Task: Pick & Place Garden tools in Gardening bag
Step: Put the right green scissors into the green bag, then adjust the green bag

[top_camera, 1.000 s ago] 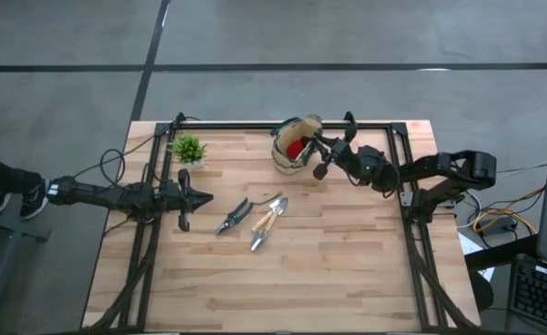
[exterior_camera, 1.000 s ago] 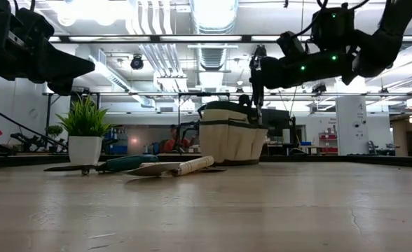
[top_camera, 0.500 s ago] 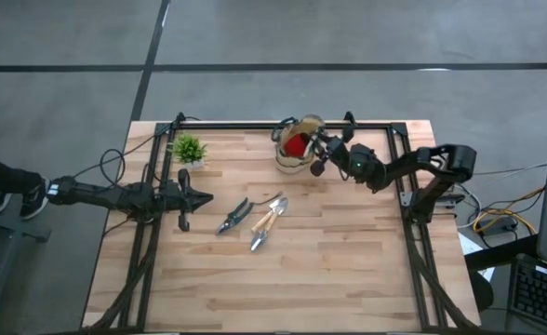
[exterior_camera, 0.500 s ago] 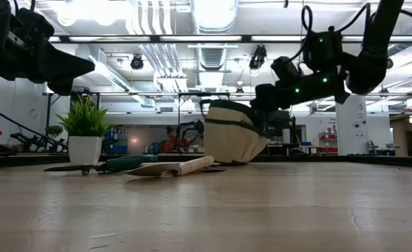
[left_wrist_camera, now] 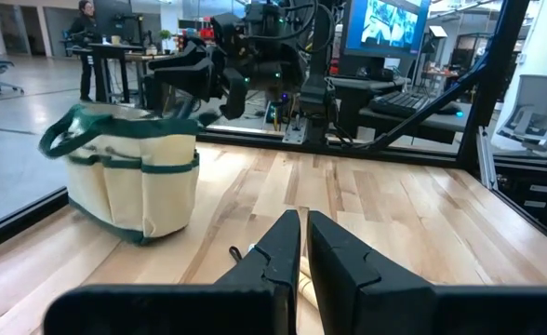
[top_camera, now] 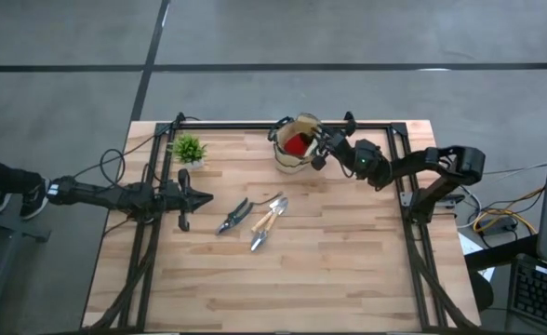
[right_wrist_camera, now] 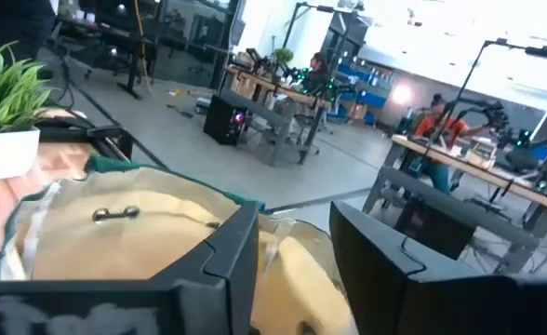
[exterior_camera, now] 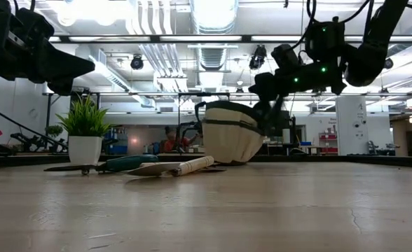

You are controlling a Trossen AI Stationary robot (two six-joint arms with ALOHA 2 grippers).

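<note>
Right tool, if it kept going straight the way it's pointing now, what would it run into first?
Most likely the gardening bag: the right tool points at its open top from close by, and the bag leans tilted on the table. Depth is hard to judge, so contact may already exist.

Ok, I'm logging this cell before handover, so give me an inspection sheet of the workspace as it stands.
Surface: wooden table, black frame rails along its edges.
Job's things: bag at the far edge, tilted in the low view, a red piece inside; pruner and trowel lying mid-table.
Clutter: potted plant at the far left.
Grippers: right gripper at the bag's rim, jaws apart; left gripper shut, waiting at the left, away from the tools.
Cables: loose cables off the right edge.
Surroundings: people at desks beyond the table; monitor behind.
</note>
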